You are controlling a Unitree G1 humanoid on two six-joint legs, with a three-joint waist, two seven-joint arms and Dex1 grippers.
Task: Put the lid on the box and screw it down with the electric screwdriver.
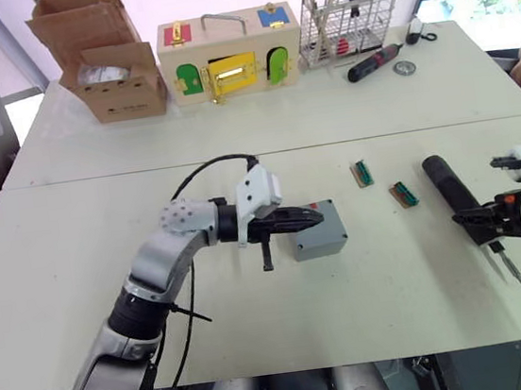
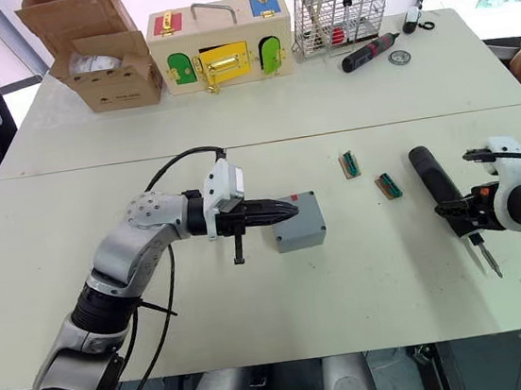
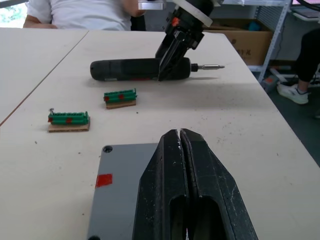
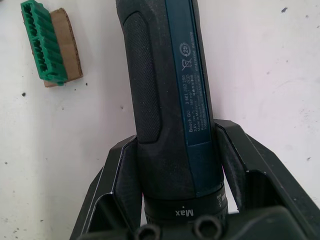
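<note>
Lid (image 3: pixel 120 190) already seated on box (image 1: pixel 319 231) mid-worktop (image 1: pixel 75 237), fully closed left claw (image 1: pixel 314 215) hovering above. Right claw (image 4: pixel 175 145) opening around screwdriver (image 1: pixel 452 186) near right edge. Screws left to drive.

Head stereo pair looks steeply down over the table (image 1: pixel 79 265); left wrist camera skims low across the box (image 3: pixel 120 195), right wrist camera close on the electric screwdriver (image 4: pixel 170 90), shared by all.
</note>
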